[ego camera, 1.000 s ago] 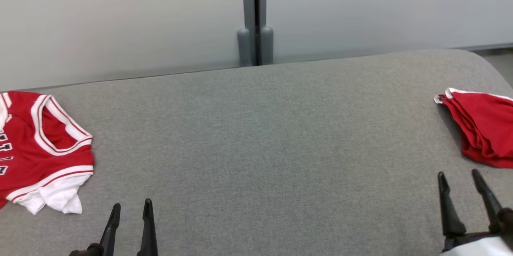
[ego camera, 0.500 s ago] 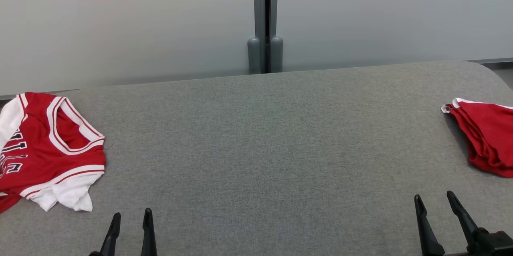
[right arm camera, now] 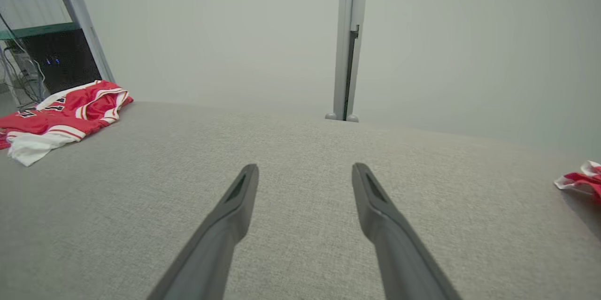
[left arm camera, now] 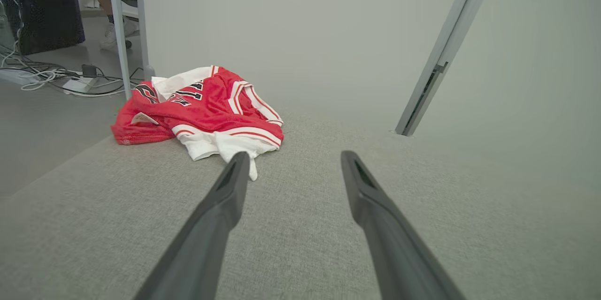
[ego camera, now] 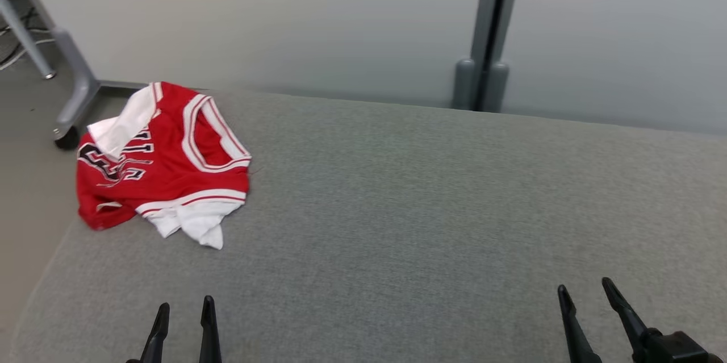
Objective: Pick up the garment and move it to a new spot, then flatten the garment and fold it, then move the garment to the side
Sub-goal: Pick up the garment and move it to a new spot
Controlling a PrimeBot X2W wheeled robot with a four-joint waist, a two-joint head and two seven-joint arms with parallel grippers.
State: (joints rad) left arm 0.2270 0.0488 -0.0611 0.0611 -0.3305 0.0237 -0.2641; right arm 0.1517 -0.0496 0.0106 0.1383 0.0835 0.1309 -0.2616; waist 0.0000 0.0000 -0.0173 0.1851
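I'm getting soft, even light across the grey bench (ego camera: 397, 209), bright enough everywhere with no glare, and the red jersey (ego camera: 164, 164) throws only a thin shadow along its near edge. The head view looks a touch soft, the grey post (ego camera: 485, 22) fuzzy-edged. Both wrist views bow toward their edges, so the post leans in the left one, and the fingers (left arm camera: 220, 215) of the left hand (left arm camera: 293, 154) blur close to the lens.
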